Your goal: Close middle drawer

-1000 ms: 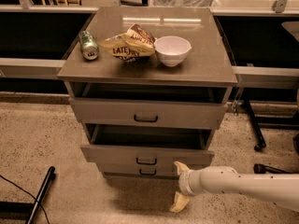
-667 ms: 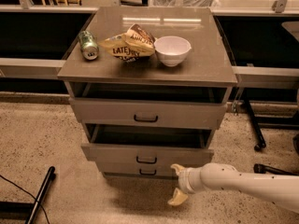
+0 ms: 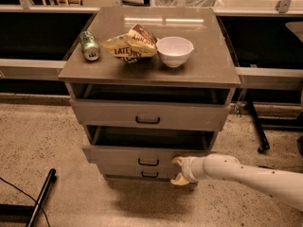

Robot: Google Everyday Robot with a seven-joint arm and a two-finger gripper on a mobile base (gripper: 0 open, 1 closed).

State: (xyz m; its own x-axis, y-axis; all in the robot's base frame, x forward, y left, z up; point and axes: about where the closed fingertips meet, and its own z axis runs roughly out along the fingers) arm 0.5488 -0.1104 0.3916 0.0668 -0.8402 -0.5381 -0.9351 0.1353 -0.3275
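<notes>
The grey cabinet (image 3: 151,74) has three drawers. The middle drawer (image 3: 123,155) is pulled out, with a small dark bar handle (image 3: 148,162) at its centre. The top drawer (image 3: 113,115) is also pulled out a little. The bottom drawer (image 3: 118,171) shows only as a thin strip below. My gripper (image 3: 176,171) comes in from the right on a white arm. It is open, its two tan fingers spread, right at the middle drawer's front, to the right of the handle. It holds nothing.
On the cabinet top lie a green can (image 3: 89,46) on its side, a chip bag (image 3: 130,45) and a white bowl (image 3: 174,50). A black pole (image 3: 41,197) lies on the floor at lower left. A chair leg with a caster (image 3: 258,131) stands at right.
My gripper has moved forward, from out in front of the cabinet to the middle drawer's front. The drawers have not visibly moved.
</notes>
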